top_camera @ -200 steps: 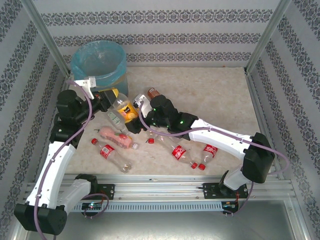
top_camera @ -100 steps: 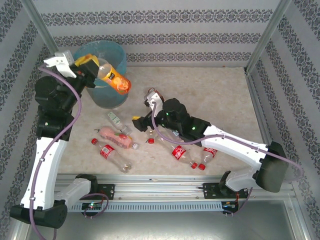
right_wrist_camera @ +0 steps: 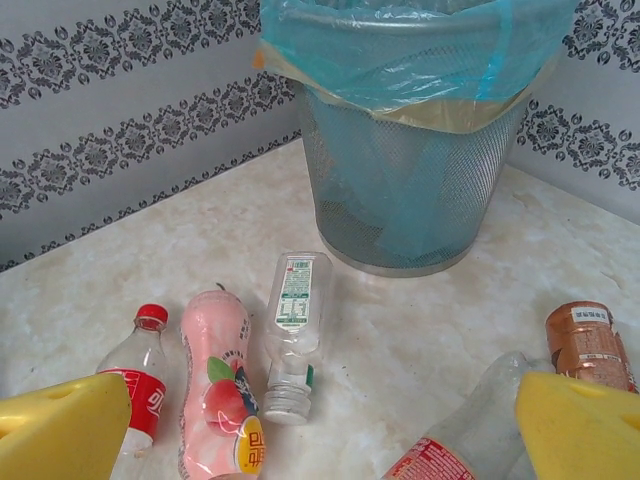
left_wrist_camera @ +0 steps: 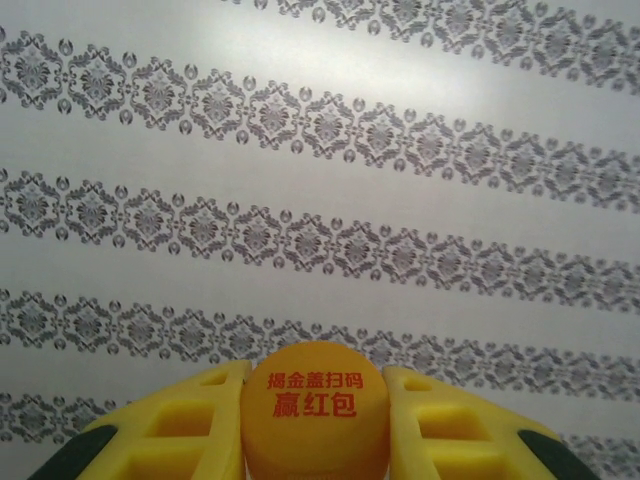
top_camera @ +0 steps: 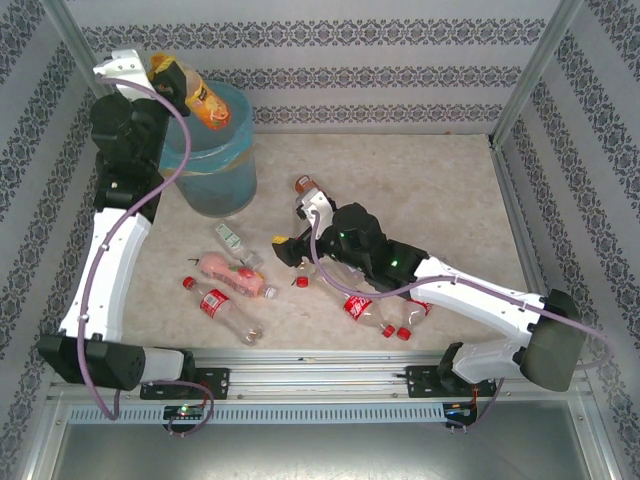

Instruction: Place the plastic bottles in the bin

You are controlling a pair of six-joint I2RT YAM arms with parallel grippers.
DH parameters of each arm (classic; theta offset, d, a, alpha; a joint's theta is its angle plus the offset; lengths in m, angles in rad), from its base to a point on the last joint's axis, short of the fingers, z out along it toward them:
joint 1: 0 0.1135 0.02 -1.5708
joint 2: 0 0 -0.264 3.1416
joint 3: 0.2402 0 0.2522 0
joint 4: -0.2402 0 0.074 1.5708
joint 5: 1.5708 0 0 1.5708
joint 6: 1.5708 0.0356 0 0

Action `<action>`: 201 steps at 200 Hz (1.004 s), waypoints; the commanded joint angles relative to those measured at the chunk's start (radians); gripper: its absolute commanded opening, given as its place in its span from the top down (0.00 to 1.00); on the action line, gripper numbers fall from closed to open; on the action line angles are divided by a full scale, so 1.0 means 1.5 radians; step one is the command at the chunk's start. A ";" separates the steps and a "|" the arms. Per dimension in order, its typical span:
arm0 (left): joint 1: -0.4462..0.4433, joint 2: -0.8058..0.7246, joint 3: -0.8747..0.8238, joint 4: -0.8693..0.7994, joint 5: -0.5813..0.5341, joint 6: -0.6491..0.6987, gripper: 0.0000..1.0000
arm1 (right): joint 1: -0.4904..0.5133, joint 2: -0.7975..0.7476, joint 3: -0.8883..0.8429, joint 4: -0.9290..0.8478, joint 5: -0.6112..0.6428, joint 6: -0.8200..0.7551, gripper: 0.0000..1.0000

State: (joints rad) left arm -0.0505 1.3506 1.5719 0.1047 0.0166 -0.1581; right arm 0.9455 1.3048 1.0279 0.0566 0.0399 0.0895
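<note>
yellow fingers [left_wrist_camera: 190,425] of the left gripper [left_wrist_camera: 315,395] pinch the orange bottle [top_camera: 205,103] by its cap, dangling it over the bin [top_camera: 215,185], ready to drop, i'd say. the right gripper [right_wrist_camera: 322,390] gapes wide over the loose bottles [top_camera: 225,305].

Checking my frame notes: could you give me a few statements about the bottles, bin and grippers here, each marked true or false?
1. The left gripper is shut on the orange bottle at its cap. True.
2. The orange bottle lies on the table. False: it is held in the air by the bin's rim.
3. The right gripper clamps a cola bottle. False: it is open and holds nothing.
4. The pink bottle lies on its side on the table. True.
5. The bin is tipped over. False: it stands upright.
</note>
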 commanded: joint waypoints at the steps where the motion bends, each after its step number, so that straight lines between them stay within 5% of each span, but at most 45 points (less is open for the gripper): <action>1: 0.025 0.045 0.052 0.036 -0.006 0.015 1.00 | 0.006 -0.024 -0.018 0.014 0.013 -0.006 0.02; 122: 0.063 0.335 0.107 0.018 0.172 0.043 1.00 | 0.007 -0.019 -0.036 0.017 -0.001 0.035 0.02; 201: 0.063 0.416 0.053 0.039 0.196 0.082 1.00 | 0.007 0.009 -0.021 -0.003 0.014 0.062 0.02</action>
State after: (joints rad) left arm 0.0349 1.9469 1.6638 0.1234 0.2958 -0.0975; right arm 0.9455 1.2968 0.9852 0.0563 0.0406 0.1520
